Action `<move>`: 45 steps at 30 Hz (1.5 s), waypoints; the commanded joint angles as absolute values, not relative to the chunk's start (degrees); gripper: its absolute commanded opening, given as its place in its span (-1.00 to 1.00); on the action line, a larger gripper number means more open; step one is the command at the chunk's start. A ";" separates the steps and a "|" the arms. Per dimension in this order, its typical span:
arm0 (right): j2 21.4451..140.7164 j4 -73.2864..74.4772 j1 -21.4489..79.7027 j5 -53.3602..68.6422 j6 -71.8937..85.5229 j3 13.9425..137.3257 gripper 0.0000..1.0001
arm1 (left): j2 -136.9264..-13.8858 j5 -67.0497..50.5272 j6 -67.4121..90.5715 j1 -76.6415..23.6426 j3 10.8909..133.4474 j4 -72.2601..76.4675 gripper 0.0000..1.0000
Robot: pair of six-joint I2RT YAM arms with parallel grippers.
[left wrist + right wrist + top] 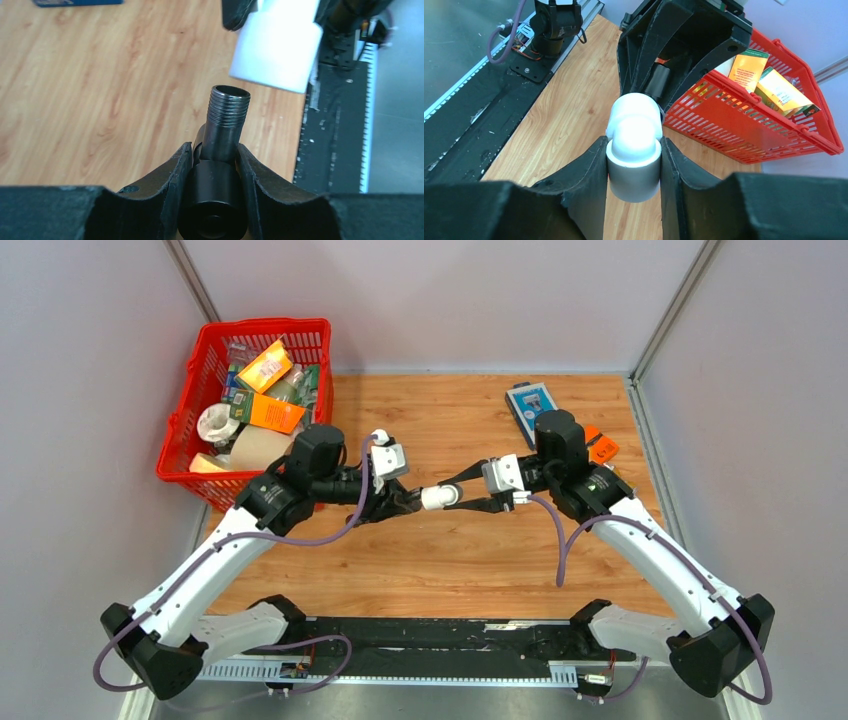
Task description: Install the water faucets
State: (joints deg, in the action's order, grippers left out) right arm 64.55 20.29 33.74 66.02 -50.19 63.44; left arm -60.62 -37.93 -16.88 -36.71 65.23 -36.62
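Fingers of both arms meet over the middle of the table (pixel 450 560) in the top external view. The left fingers (pixel 395 505) and the right fingers (pixel 485 505) point at each other. The white elbow fitting (pixel 438 497) sits between them, raised off the table. 1 red basket (pixel 200 430) stands at the far left.

Left wrist view: the left fingers are clenched on the dark body of the faucet (pixel 222 130), narrowly parted, both in contact. Its threaded end projects forward, slightly tilted, near the fitting's open mouth but apparently not yet inside it.

Right wrist view: the right fingers clamp the fitting on 2 sides, spaced just to its width.

Procedure, as judged: align the thread axis with the socket, advance straight, then rotate. Hold both grips firm. Misalignment risks cross-threading.
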 commanded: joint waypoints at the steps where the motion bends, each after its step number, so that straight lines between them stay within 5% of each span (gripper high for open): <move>1: 62.93 17.93 34.01 68.64 -47.37 66.18 -1.00 | -55.73 -30.68 -17.14 -37.97 62.49 -24.88 -1.00; 45: 65.48 18.81 34.45 67.94 -54.05 62.75 -1.00 | -63.19 -34.28 -21.62 -41.04 74.62 -38.41 -0.99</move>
